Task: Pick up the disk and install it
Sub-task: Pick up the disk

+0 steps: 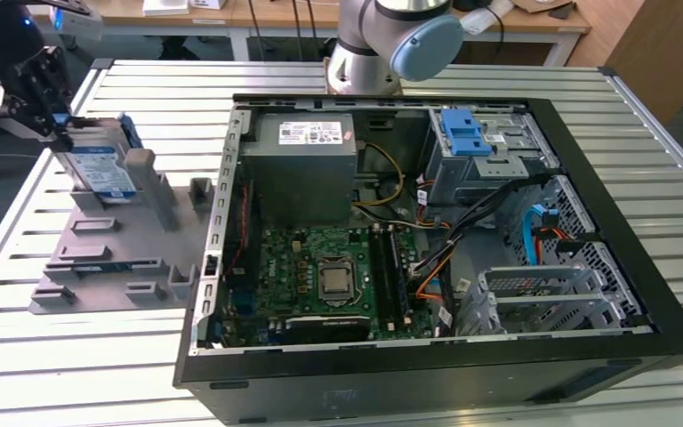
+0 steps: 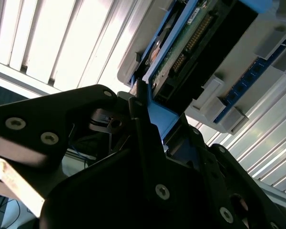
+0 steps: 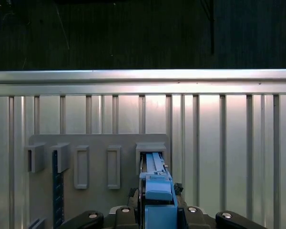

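Gripping the disk (image 1: 95, 160) by its blue rail (image 2: 158, 116), my gripper (image 1: 57, 120) is clamped on it at the exterior view's left. The disk stands upright in the grey rack (image 1: 116, 258), well apart from the computer case (image 1: 437, 222). My judgement is that it wants a straight, untilted lift to clear the slot. The second wrist view shows the disk's circuit board (image 2: 181, 52), while the exterior view shows its label (image 1: 107, 176).

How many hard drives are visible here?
1: the disk stands upright in the grey holder at the exterior view's left, with the gripper at it. Others may be hidden inside the computer case.
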`<action>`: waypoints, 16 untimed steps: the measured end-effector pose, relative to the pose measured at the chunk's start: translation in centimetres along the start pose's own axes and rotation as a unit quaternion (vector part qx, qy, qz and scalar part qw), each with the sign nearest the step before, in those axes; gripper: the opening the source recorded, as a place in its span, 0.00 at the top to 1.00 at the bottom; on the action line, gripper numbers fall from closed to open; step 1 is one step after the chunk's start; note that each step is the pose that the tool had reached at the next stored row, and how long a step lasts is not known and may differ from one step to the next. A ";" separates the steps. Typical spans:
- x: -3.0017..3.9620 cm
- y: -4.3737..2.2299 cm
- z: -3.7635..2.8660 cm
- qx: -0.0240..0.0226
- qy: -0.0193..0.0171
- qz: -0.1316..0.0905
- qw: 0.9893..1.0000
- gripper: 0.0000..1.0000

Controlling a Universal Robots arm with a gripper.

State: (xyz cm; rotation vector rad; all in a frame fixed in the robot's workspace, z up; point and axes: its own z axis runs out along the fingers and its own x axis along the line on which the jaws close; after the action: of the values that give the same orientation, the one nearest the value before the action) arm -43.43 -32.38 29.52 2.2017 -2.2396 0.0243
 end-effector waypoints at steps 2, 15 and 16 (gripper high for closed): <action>0.00 0.00 -0.20 0.000 0.000 0.000 1.000 0.64; 0.00 0.00 -0.46 0.000 -0.004 0.000 1.000 0.64; 0.00 0.00 -0.50 0.000 -0.004 0.000 1.000 0.64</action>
State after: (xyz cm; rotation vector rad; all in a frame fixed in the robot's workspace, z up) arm -43.43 -32.37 30.02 2.2055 -2.2437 0.0154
